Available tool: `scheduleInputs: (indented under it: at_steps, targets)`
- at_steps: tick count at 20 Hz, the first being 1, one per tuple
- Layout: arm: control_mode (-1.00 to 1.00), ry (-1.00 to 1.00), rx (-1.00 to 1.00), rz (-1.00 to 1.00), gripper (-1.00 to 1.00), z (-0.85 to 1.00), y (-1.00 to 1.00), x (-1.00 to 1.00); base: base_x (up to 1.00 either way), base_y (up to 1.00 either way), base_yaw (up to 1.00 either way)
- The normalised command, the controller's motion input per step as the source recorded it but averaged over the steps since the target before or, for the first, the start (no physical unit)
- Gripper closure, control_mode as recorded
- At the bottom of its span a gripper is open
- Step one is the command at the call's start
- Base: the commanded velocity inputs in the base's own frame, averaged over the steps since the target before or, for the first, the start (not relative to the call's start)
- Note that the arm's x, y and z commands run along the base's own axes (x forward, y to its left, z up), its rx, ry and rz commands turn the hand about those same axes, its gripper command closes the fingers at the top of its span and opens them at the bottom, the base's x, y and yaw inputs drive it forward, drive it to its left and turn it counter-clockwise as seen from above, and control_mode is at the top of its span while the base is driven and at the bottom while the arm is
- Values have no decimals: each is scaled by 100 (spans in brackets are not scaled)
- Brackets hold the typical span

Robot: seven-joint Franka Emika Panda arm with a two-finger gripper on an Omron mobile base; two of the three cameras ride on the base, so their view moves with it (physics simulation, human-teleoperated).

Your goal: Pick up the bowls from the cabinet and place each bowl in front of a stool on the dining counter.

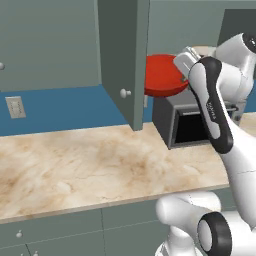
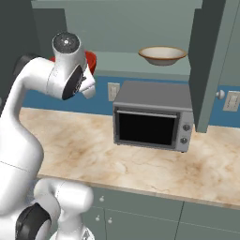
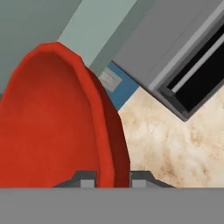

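Above the beige marble worktop (image 1: 75, 165) and out past the grey-green wall cabinet's (image 1: 122, 60) open door, the glossy, rigid red bowl (image 3: 57, 118) looks light but slippery, likely best taken by its thin rim, where the hand (image 3: 113, 178) pinches it narrowly between 2 fingertips (image 3: 87, 179).

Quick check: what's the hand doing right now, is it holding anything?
Hand: closed on the rim of the red bowl, one fingertip on each side of the wall.
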Motion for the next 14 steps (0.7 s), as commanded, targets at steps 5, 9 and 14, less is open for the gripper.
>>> scheduleInputs:
  at_steps: [5,9,14]
  targets:
    - [-100,0,3,0,100,-29,-9,-23,0,0,0]
    - [-100,0,5,0,100,-21,-25,-16,0,0,0]
    - [-100,0,8,0,100,-24,-37,-13,0,0,0]
